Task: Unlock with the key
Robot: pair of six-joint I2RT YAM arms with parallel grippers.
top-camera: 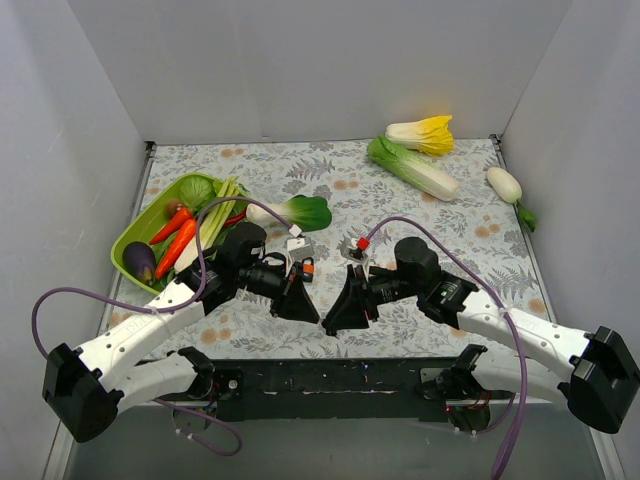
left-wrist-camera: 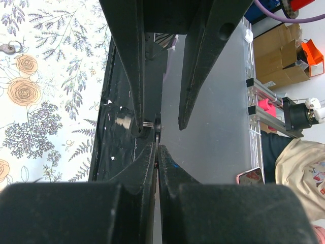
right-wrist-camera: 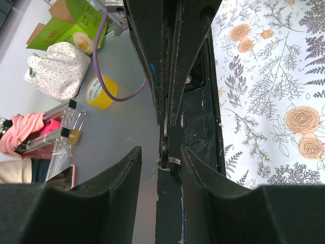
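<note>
As my left gripper (left-wrist-camera: pixel 157 147), pinched shut, meets right gripper (right-wrist-camera: pixel 161 151) by black rail (top-camera: pixel 330 380): right parted round ring (right-wrist-camera: pixel 170 162), likely handover; left's load unclear.

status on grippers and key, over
Left gripper shut on key. Right gripper open around its ring end, not gripping. Brass padlock hangs on a side frame. No obstruction seen.

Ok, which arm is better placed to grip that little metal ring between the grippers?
Right, I'd judge: the metal ring sits between the right gripper's parted fingers, while the left gripper looks shut, tips just short of it.
</note>
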